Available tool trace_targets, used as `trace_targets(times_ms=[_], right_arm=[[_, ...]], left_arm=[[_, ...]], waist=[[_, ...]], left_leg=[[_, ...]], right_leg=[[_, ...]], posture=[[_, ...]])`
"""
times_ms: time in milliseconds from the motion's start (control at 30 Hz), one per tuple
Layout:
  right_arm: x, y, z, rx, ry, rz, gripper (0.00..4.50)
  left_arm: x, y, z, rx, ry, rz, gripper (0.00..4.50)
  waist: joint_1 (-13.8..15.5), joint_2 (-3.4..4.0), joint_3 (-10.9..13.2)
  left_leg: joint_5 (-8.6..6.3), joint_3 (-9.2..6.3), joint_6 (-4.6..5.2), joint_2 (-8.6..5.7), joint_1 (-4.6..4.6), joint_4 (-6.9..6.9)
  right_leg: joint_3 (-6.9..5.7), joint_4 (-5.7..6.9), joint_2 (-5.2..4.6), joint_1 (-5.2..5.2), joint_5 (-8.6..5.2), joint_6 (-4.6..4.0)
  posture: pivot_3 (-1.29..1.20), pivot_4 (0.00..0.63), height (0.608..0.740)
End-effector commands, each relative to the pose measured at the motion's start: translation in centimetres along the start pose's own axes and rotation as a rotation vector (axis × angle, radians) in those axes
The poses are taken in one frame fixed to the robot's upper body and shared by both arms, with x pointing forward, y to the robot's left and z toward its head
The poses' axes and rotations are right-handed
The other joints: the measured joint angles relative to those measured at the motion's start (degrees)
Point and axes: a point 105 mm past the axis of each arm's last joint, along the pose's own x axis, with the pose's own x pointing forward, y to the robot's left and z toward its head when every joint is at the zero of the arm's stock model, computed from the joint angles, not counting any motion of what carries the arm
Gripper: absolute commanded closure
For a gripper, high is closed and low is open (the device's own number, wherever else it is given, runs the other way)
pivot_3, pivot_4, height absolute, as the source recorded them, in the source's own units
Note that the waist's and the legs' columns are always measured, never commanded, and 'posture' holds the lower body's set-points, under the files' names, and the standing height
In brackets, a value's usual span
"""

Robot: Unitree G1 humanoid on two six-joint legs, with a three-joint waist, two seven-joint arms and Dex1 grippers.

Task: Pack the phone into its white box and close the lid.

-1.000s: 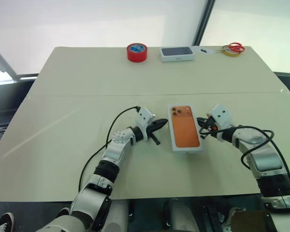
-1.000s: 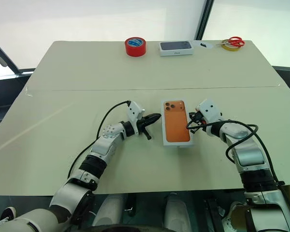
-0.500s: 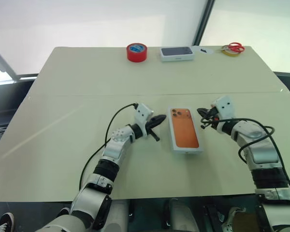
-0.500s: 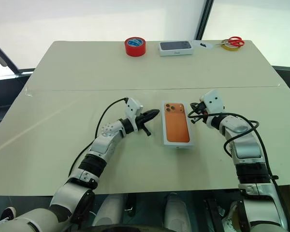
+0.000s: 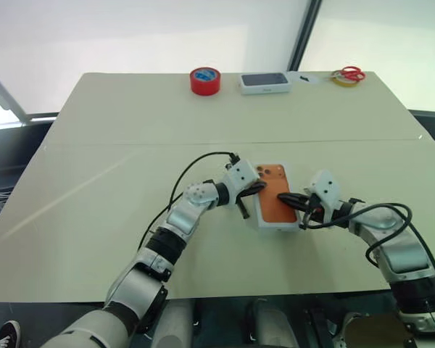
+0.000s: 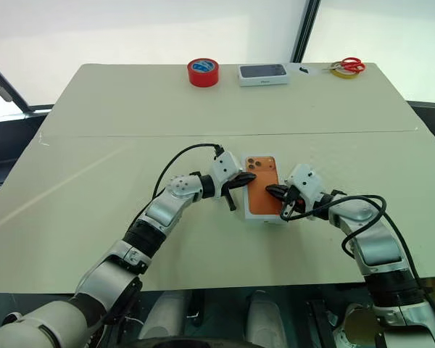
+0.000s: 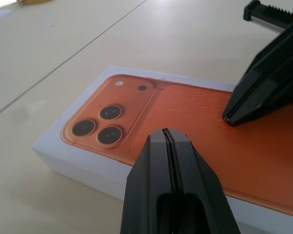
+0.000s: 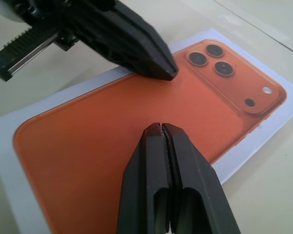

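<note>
A white box (image 6: pixel 264 217) lies flat at the table's middle. Its top face shows an orange phone (image 7: pixel 195 146) from the back, three dark lenses in one corner, flush inside a white border. This is not the phone itself but a picture on the lid. My left gripper (image 6: pixel 252 176) is shut, its tip resting on the orange face near the lenses. From the opposite side my right gripper (image 6: pixel 270 191) is also shut, its tip on the orange face. The two tips stand a short way apart in the left wrist view (image 7: pixel 168 141) and the right wrist view (image 8: pixel 161 129).
Along the far edge of the table stand a red tape roll (image 6: pixel 203 72), a dark-topped white box (image 6: pixel 263 72) and red-handled scissors (image 6: pixel 348 66) on a yellow roll. A seam (image 6: pixel 130 135) crosses the tabletop beyond the box.
Both grippers came in from beside the box onto its orange top: the left from its left side, the right from its right. Both stayed shut.
</note>
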Motion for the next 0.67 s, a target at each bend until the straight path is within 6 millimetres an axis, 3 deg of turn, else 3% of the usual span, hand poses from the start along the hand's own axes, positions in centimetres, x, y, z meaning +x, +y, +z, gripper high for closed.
trace_targets(times_ms=[33,167,267,467,667], right_arm=[[-0.4,0.3,1.8,0.108,-0.086,0.047,3.69],[-1.0,-1.1,3.2,0.098,-0.145,0.002,1.61],[-2.0,-2.1,3.6,0.063,-0.159,-0.028,0.08],[-5.2,-3.4,4.1,-0.008,-0.125,-0.020,0.08],[-7.3,-5.2,3.3,-0.034,-0.054,-0.045,0.08]], left_arm=[[-1.6,1.5,0.1,-0.108,-0.049,0.081,3.71],[-5.4,4.0,2.2,-0.098,-0.145,0.161,1.66],[-8.8,5.2,2.4,-0.122,-0.142,0.187,0.18],[-16.2,6.4,2.6,-0.050,-0.109,0.212,0.18],[-21.3,7.2,-0.1,-0.036,0.015,0.288,0.18]], waist=[[0.0,-0.01,0.0],[-0.1,0.03,0.0],[0.0,0.04,0.0],[0.1,0.06,0.1],[-0.1,0.07,0.1]], left_leg=[[0.00,0.00,0.00,0.02,0.01,-0.03],[0.01,0.03,0.00,0.06,-0.19,-0.03],[0.01,0.03,-0.01,0.06,-0.24,-0.05],[-0.01,0.05,-0.05,0.00,-0.25,-0.03],[-0.09,0.06,-0.18,0.02,-0.17,-0.13]], right_leg=[[0.00,0.00,-0.01,0.01,0.00,-0.01],[0.06,0.09,-0.01,-0.15,0.06,0.10],[0.06,0.09,0.00,-0.21,0.08,0.15],[0.06,0.02,-0.11,-0.15,0.00,-0.03],[0.10,-0.08,-0.22,-0.32,-0.02,-0.07]], posture=[[0.00,0.150,0.740],[0.00,0.150,0.740],[0.00,0.150,0.740],[0.00,0.150,0.740],[0.00,0.150,0.740]])
